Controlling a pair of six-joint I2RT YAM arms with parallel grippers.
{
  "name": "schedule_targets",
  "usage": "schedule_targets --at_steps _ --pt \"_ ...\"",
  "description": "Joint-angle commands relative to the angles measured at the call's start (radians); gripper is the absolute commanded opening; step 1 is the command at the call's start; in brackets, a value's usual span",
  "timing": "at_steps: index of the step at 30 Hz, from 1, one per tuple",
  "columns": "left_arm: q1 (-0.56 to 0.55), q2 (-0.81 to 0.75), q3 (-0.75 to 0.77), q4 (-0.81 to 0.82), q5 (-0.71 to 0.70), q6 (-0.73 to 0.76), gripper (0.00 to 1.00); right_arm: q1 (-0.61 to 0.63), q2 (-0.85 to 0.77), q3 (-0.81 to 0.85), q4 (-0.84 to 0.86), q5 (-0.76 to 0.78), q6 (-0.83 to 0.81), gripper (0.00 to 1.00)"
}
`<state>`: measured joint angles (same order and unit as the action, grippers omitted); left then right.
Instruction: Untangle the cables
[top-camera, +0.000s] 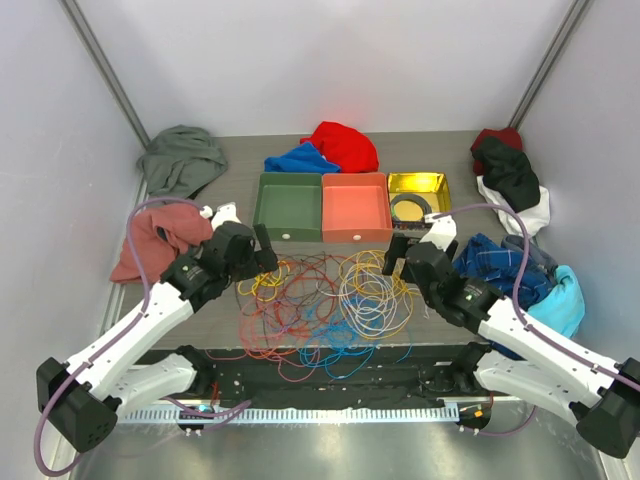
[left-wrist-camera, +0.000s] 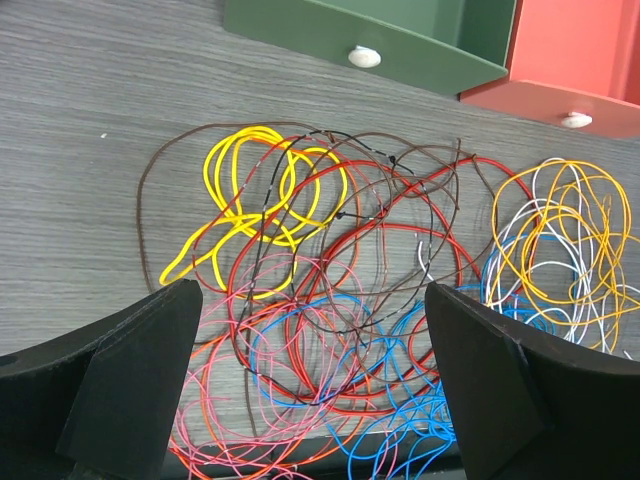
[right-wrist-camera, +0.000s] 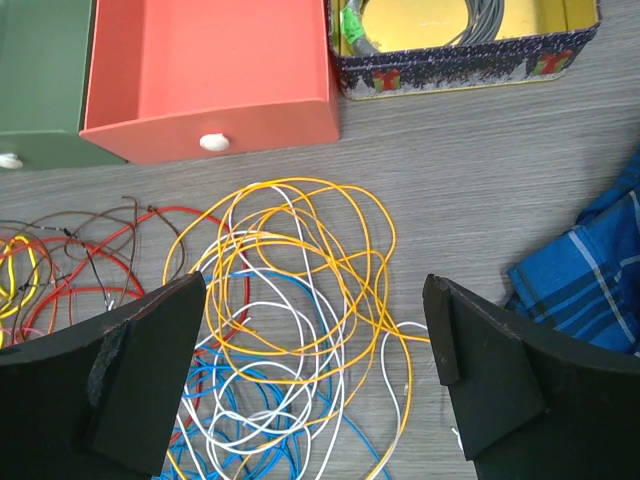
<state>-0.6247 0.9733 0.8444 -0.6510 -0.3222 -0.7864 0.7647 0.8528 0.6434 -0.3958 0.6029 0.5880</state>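
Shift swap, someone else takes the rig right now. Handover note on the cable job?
Left gripper: open, empty, over the yellow-red side of the pile.
Right gripper: open, empty, over the orange-white side.
Cables: one tangled heap on the table, in front of the green tray and red tray; both trays empty.
Done: nothing separated.
Left: pull every colour apart.

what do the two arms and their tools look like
The left arm and right arm have white shells with black joints and black bases. A thick purple hose loops along each. The left tool and right tool each have two broad, black, wedge-shaped fingers.
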Motion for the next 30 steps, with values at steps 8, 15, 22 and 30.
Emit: schedule_targets --at_steps 8,15,22,30 --pt "-0.003 -0.044 -0.053 0.108 0.048 -0.022 1.00 0.008 0.072 -0.050 0.101 -0.204 0.018 0.91" --pt "-0.003 -0.038 -0.074 0.105 0.060 -0.033 1.00 0.035 0.137 -0.090 0.199 -0.218 0.058 0.85" --pt "-0.004 -0.050 -0.093 0.125 0.095 -0.037 1.00 0.036 0.245 -0.048 0.250 -0.193 0.029 0.83" --pt "-0.003 -0.059 -0.114 0.123 0.100 -0.045 1.00 0.035 0.394 -0.007 0.298 -0.177 0.032 0.60"
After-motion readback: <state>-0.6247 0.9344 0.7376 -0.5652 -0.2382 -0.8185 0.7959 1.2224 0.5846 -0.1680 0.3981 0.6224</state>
